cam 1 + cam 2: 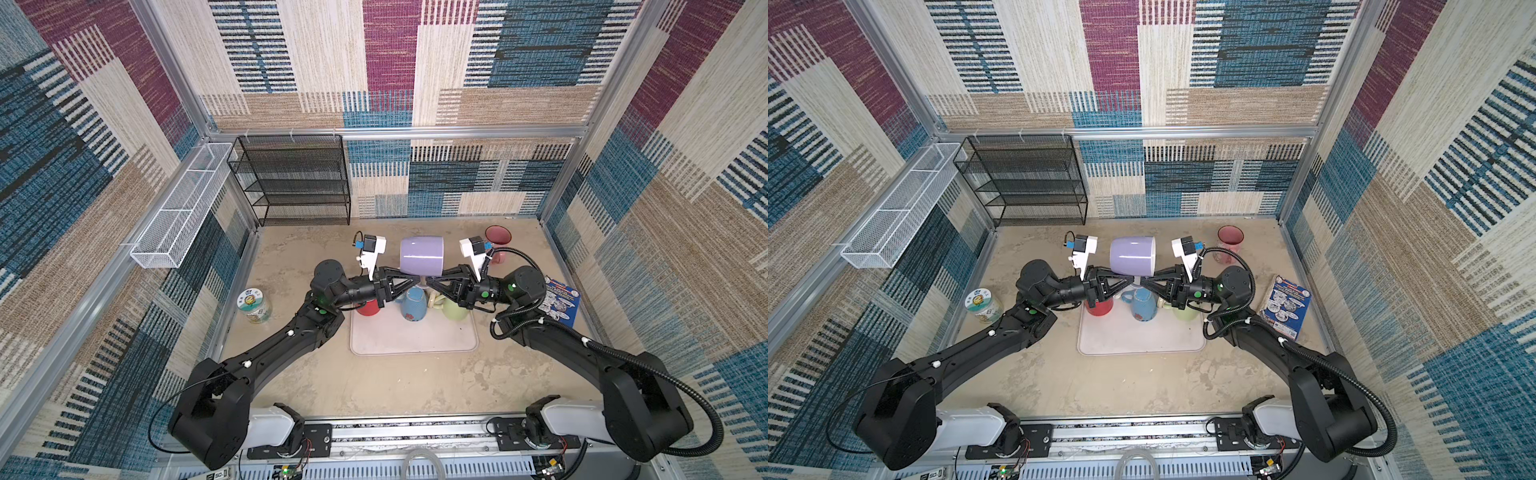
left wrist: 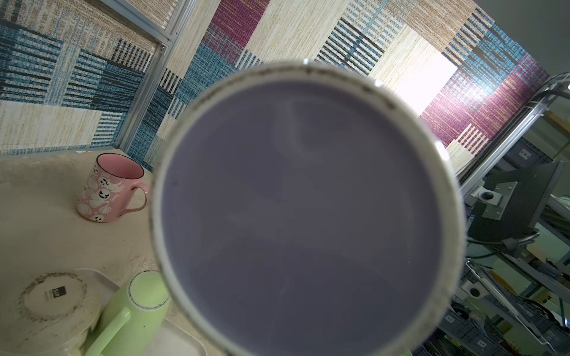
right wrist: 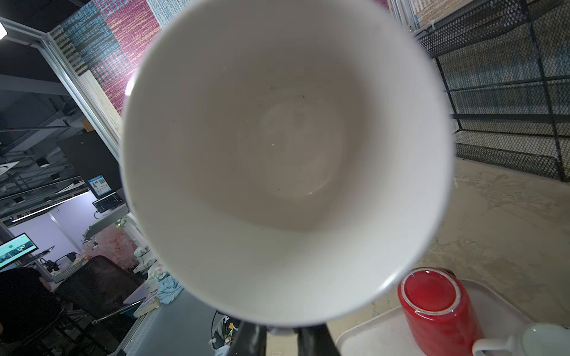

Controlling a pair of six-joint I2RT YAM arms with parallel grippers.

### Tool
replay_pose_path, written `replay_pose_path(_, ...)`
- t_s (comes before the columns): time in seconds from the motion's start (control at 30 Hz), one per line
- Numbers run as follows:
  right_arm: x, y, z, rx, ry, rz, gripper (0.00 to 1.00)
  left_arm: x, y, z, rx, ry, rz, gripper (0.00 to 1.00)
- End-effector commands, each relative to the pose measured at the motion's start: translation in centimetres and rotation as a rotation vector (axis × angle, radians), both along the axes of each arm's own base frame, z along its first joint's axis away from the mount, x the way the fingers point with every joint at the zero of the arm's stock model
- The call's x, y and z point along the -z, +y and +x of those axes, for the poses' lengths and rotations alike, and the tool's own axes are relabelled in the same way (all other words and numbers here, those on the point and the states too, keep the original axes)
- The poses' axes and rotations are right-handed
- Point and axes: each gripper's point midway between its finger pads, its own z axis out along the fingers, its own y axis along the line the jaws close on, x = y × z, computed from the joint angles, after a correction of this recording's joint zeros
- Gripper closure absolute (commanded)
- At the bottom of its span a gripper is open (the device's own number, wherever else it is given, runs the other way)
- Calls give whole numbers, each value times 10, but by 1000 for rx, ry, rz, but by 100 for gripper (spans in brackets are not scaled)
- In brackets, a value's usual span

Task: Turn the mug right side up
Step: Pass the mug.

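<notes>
While both arms reach in from the lower corners of the frame, the lilac mug [image 1: 422, 255] [image 1: 1133, 255] hangs in the air at the centre of both top views, above the far edge of the tray [image 1: 415, 345]. It lies on its side: its white mouth faces the right of the frame, its base faces the left, and its handle points toward the bottom edge.

The left gripper [image 1: 415, 284] comes in from the left with its fingers drawn nearly together at that handle. Whether they pinch it or only touch it I cannot tell, since the left wrist view is filled by the mug's flat base [image 2: 308, 215].

The right gripper [image 1: 431, 284] meets it tip to tip from the right. In the right wrist view its two dark fingers [image 3: 249, 339] stand nearly closed at the lower edge, clamped on the handle below the mug's white interior [image 3: 277, 154].

On the tray, upside down, stand a red mug [image 1: 368, 307], a blue mug [image 1: 414, 305] and a green mug [image 1: 455, 309]. A pink mug [image 1: 498, 241] stands upright on the table to the upper right of the lilac one. A jar [image 1: 254, 305] sits left of the tray and a booklet [image 1: 561, 301] leans at the right.
</notes>
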Motion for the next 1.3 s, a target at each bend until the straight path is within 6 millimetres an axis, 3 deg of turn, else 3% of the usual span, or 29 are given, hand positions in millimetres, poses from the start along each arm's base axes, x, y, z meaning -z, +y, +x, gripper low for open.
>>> replay_pose_path(0.0,-15,0,-2,-4,-33,34,100,-5,0,-1,5,-42,-22,100)
replay_pose_path(0.13,-18,2,0,-5,-32,41,97,-5,0,-1,7,-43,-25,100)
replay_pose_path(0.3,-23,5,1,-9,-42,46,69,-9,0,-1,9,-49,-36,100)
replay_pose_path(0.5,-26,10,2,-11,-48,58,60,-12,-1,-2,17,-52,-40,100)
replay_pose_path(0.73,-34,10,6,10,-62,79,69,-13,-1,-4,24,-53,-41,100)
replay_pose_path(1.03,-35,8,12,53,-59,101,100,-15,-1,-5,32,-49,-47,100)
replay_pose_path(1.23,-34,6,14,74,-51,100,100,-15,0,-4,21,-43,-34,100)
replay_pose_path(1.27,-34,6,13,79,-50,99,100,-14,0,-3,14,-37,-23,92)
